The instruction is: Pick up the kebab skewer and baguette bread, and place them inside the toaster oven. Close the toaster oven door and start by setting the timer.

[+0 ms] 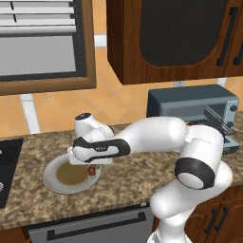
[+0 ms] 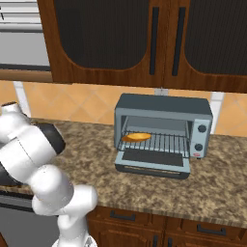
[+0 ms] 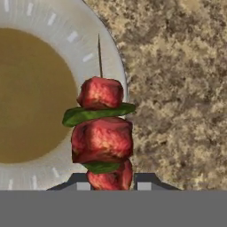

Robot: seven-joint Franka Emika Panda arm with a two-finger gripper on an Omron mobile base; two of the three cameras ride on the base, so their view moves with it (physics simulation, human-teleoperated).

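The kebab skewer point(image 3: 103, 133), red meat chunks with green slices on a thin stick, stands between my fingertips over the rim of a grey plate point(image 3: 106, 53). My gripper point(image 3: 111, 184) is shut on its lowest chunk. In the left base view the gripper point(image 1: 90, 166) points down at the plate's point(image 1: 52, 182) right side with the skewer point(image 1: 91, 171) under it. The baguette bread point(image 2: 136, 137) lies on the wire rack inside the toaster oven point(image 2: 164, 107). The toaster oven door point(image 2: 152, 159) is folded down flat in front. Knobs point(image 2: 201, 129) sit on the oven's right edge.
The plate has a brown centre and rests on the speckled stone counter point(image 1: 128, 175). A black stove top point(image 1: 7, 171) lies left of it. Dark wood cabinets point(image 2: 144, 38) hang above the oven. My arm point(image 1: 156, 135) spans the counter between plate and oven.
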